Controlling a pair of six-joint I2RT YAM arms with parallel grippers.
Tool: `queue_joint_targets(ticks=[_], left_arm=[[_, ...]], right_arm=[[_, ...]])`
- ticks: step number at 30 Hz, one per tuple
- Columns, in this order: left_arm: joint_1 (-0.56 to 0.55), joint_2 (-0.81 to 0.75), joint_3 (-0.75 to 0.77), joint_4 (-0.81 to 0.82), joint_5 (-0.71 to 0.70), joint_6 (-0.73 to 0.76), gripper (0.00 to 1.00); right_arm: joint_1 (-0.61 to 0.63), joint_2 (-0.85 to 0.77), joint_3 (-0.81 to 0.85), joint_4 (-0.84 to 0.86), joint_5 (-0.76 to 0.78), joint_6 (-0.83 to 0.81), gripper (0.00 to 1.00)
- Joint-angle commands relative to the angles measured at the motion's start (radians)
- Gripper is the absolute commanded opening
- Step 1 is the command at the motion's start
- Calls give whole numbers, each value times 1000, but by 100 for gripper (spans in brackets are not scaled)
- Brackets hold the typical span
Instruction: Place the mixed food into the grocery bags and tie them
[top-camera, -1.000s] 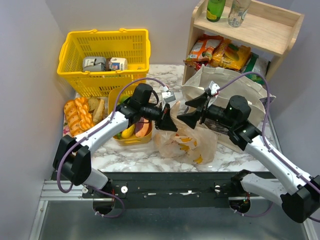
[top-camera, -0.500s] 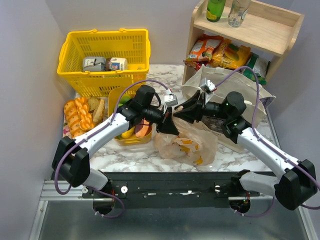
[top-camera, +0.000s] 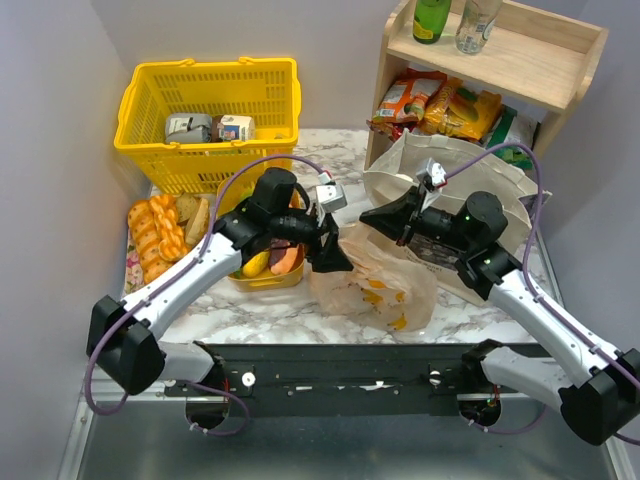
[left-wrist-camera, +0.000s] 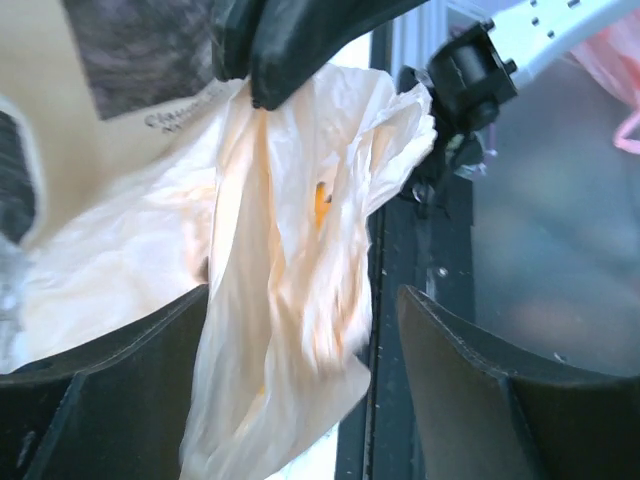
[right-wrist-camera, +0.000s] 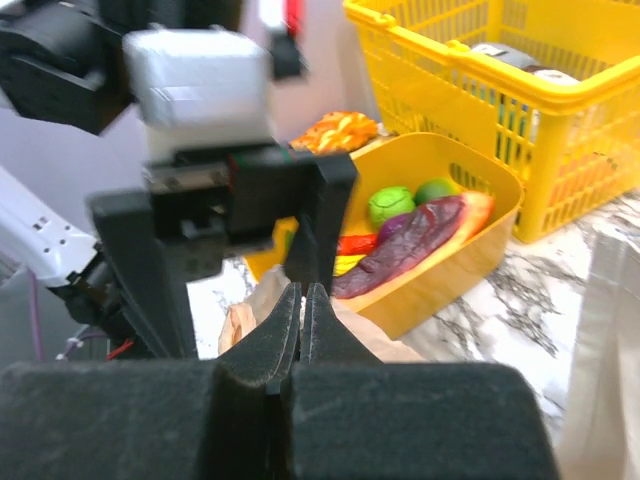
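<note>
The peach plastic bag (top-camera: 372, 288) lies crumpled on the marble between both arms, its top drawn up. My right gripper (top-camera: 368, 215) is shut on a twisted strip of that bag (left-wrist-camera: 300, 200); its jaws meet with thin film pinched between them (right-wrist-camera: 302, 298). My left gripper (top-camera: 333, 250) is open, and the same strip hangs loosely between its fingers (left-wrist-camera: 120, 380). The canvas tote (top-camera: 470, 165) stands behind the right arm. Mixed food (right-wrist-camera: 410, 245), with a red-brown slice, limes and an eggplant, sits in a yellow tray (top-camera: 262, 280).
A yellow shopping basket (top-camera: 210, 100) holding cans stands at the back left. Braided bread loaves (top-camera: 155, 235) lie at the left edge. A wooden shelf (top-camera: 540, 75) with snack packets (top-camera: 440, 105) and bottles stands at the back right. The table's black front rail (top-camera: 340, 375) runs below.
My right gripper moved in and closed on the bag's strip. My left gripper opened and let go of it, and the left elbow moved a little to the left.
</note>
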Motion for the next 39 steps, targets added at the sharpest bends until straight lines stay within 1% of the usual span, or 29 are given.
queue_joint_targets(ticks=[1,8,10,13,14,15,16,19,24,31,35,39], left_arm=[[10,-84,26,-13,-151,50,83],[10,-190,29,-22,-304,73,85],[10,-227,23,-15,-309,61,85],[10,-244,5,27,-249,26,82],[10,-239,2,47,-233,4,79],[10,-232,-6,56,-193,-26,72],[10,-213,-8,64,-179,-37,69],[10,-174,-8,70,-137,-60,63],[9,-135,3,65,-108,-65,64],[6,-117,9,36,-130,-42,64],[6,-110,15,5,-110,-33,59],[3,-109,12,-10,-71,-27,58]], right_arm=[[-2,-26,-11,-90,86,-46,1],[-1,-32,-22,-90,98,-41,1],[-2,-34,-22,-90,101,-40,1],[-2,-30,-22,-88,98,-38,1],[-2,-27,-22,-87,95,-38,1],[-2,-29,-24,-84,92,-37,1],[-2,-29,-25,-82,92,-35,1],[-2,-29,-27,-77,87,-32,1],[-2,-37,-31,-79,89,-34,1],[-2,-37,-33,-77,89,-37,1],[-4,-34,-34,-77,93,-38,1],[-4,-32,-34,-77,98,-40,1]])
